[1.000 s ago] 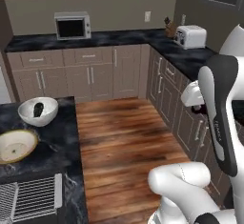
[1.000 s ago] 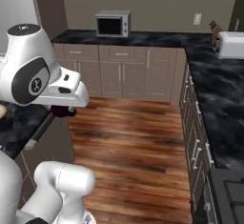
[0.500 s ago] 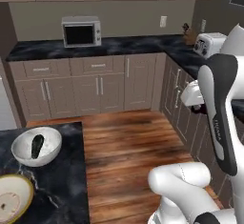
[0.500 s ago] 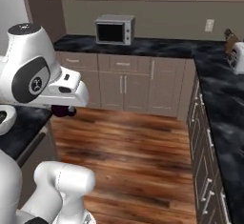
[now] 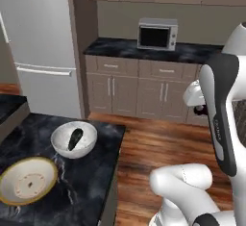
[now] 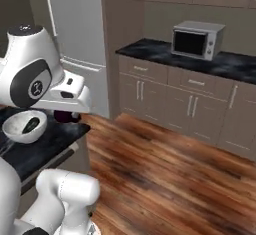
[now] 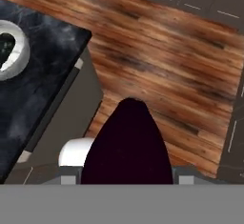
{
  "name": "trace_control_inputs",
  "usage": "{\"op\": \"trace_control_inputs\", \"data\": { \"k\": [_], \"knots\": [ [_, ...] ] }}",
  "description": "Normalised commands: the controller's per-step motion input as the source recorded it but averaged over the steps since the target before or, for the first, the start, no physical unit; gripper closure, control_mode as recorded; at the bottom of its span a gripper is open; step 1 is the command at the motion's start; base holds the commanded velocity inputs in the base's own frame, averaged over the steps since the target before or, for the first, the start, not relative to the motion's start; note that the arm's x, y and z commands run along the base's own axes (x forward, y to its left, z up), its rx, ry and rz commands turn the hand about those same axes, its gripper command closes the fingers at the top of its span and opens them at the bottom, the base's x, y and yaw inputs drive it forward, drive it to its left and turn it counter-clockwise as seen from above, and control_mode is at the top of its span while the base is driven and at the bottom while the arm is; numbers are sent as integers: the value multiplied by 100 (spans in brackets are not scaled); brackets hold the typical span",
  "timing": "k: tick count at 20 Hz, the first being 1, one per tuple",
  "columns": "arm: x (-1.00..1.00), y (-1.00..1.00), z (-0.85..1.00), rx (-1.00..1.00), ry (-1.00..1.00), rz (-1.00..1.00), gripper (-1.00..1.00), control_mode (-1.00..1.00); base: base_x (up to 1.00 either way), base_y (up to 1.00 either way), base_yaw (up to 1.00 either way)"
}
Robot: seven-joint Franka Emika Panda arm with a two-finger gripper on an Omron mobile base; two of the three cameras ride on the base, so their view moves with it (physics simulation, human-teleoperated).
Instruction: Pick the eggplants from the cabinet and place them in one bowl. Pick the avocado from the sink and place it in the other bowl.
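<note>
Apparently the fingers grip a dark eggplant (image 7: pixel 127 147).

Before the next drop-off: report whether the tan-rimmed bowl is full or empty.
Empty: the tan-rimmed bowl shows a bare inside, while the white bowl beside it holds a dark item.

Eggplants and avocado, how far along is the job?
Done: the white bowl holds one dark item; which one, I can't tell. In hand: the claw grips an eggplant. Left: bowl it; the tan bowl is empty.
</note>
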Motion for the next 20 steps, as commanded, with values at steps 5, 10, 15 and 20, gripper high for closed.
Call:
{"op": "trace_control_inputs", "data": {
  "k": [5, 10, 15, 20],
  "knots": [
    [0, 0, 0, 0, 0, 0, 100, 100, 22, -13, 84],
    [0, 0, 0, 0, 0, 0, 100, 100, 22, -4, 80],
    [0, 0, 0, 0, 0, 0, 100, 100, 29, -3, 75],
    [0, 0, 0, 0, 0, 0, 100, 100, 27, -5, 69]
  ]
}}
